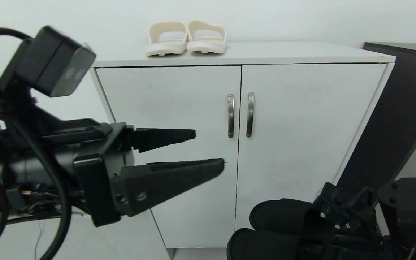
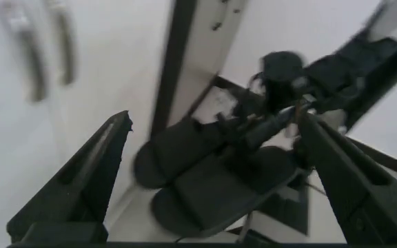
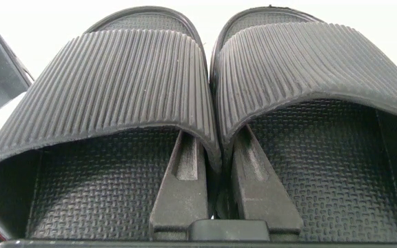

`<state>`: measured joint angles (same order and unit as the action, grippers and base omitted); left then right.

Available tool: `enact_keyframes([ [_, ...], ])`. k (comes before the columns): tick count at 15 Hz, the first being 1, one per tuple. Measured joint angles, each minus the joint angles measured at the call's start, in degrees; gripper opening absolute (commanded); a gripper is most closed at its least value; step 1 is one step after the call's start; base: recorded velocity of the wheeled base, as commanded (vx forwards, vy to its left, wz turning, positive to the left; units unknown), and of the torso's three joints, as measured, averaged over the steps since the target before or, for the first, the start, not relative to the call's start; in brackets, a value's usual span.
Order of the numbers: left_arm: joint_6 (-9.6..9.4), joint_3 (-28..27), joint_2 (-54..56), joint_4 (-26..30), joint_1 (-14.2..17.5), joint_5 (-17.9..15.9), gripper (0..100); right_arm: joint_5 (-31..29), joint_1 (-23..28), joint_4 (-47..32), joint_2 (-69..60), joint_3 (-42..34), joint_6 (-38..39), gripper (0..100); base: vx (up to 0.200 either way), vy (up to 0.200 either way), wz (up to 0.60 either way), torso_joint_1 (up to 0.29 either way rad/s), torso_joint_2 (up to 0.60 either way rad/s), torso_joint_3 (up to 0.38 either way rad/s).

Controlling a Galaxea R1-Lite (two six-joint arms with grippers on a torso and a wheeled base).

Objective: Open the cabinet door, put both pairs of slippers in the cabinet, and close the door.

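The white cabinet [image 1: 302, 119] has both doors shut, with two metal handles [image 1: 240, 115] side by side at the middle seam. A cream pair of slippers [image 1: 186, 38] rests on its top. My left gripper [image 1: 209, 148] hangs open in front of the left door, just left of the handles and empty. Low at the right, my right gripper [image 3: 216, 134] is shut on the black pair of slippers [image 1: 276, 224], one finger inside each strap and pinching the inner sides together. In the left wrist view the black slippers [image 2: 212, 186] lie beyond my open left gripper [image 2: 214, 118].
A dark panel [image 1: 392, 119] stands against the cabinet's right side. Pale wall lies left of the cabinet and pale floor below it.
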<state>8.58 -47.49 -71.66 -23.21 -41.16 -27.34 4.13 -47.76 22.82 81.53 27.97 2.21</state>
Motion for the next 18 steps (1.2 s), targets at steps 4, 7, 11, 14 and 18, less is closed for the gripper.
enact_keyframes([
  [4, 1.71, -8.4, -8.8, 0.4, -5.5, -0.2, 100, 0.0, 0.0, 0.0, 0.0, 0.0, 0.0, 0, 0.0, 0.0, 0.0, 0.0, 0.0, 0.0],
  [7, 8.68, -13.9, -13.1, 0.6, -6.6, -1.6, 100, 0.0, 0.0, 0.0, -0.1, 0.1, 0.0, 0, 0.0, 0.0, 0.0, 0.0, 0.0, 0.0],
  [11, 9.7, -18.3, -18.2, 0.8, -6.0, 2.6, 100, 0.0, 0.0, 0.0, -0.1, 0.2, 0.0, 0, 0.0, 0.0, 0.0, 0.0, 0.0, 0.0],
  [14, 9.47, -21.0, -21.6, 1.0, -4.4, 6.2, 100, 0.0, 0.0, 0.0, -0.1, 0.1, 0.0, 0, 0.0, 0.0, 0.0, 0.0, 0.0, 0.0],
  [18, 9.14, -23.4, -25.0, 1.0, -0.7, 9.5, 100, 0.0, 0.0, 0.0, 0.0, 0.1, 0.0, 0, 0.0, 0.0, 0.0, 0.0, 0.0, 0.0],
])
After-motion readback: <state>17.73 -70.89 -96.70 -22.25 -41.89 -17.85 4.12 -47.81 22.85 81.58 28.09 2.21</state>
